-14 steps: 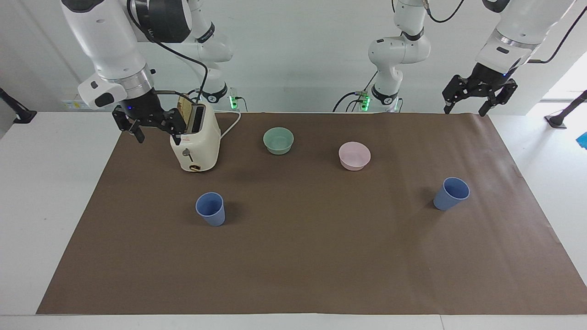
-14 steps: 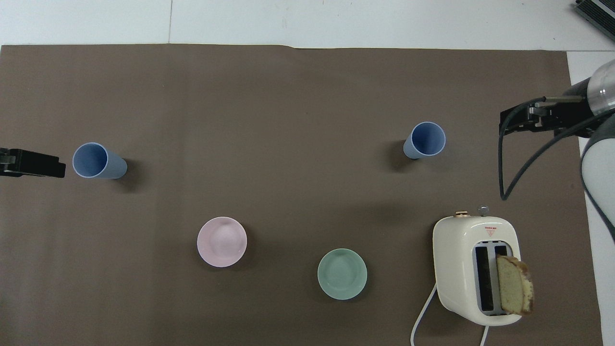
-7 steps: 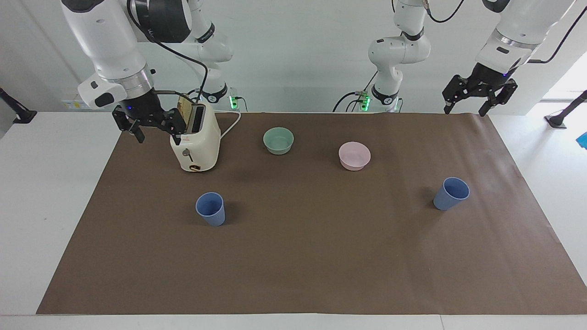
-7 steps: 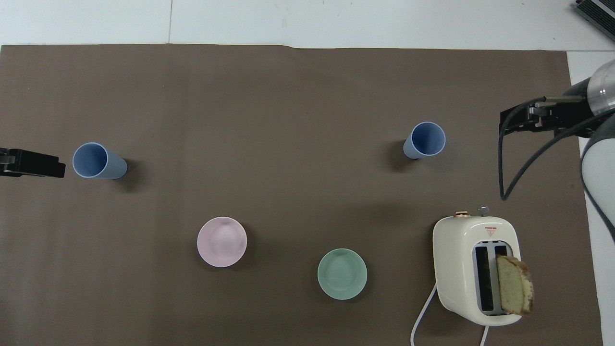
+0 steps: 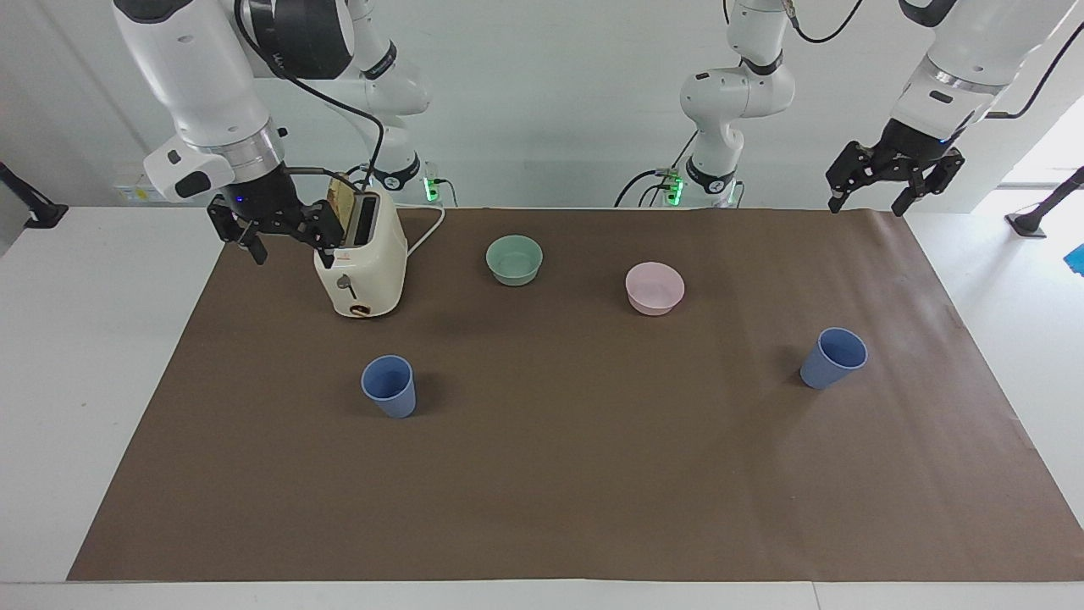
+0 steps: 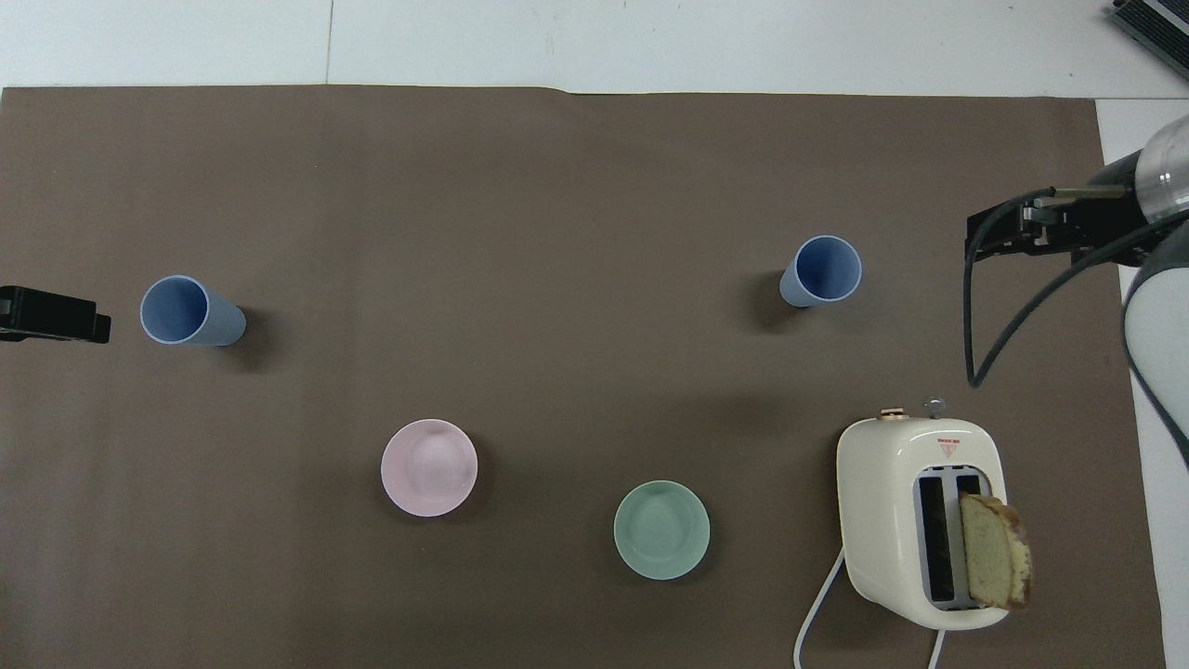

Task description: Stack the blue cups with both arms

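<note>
Facing view: two blue cups (image 5: 389,385) (image 5: 833,357), upright, well apart; likely light, stiff, slippery, so grip at rim wall. Left gripper (image 5: 892,179) and right gripper (image 5: 273,227) raised, fingers spread, empty.

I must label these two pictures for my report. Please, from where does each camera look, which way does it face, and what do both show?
Facing view: high across the table, looking toward the robots; both arms show at the top, right gripper beside the toaster, left gripper above the brown mat's corner.
Overhead view: high above the robots' end, looking forward and steeply down; only the left gripper's tips show at the left edge, the right gripper and part of its arm at the right.
Shared: two blue cups, green bowl, pink bowl, toaster, half a turn apart.
</note>
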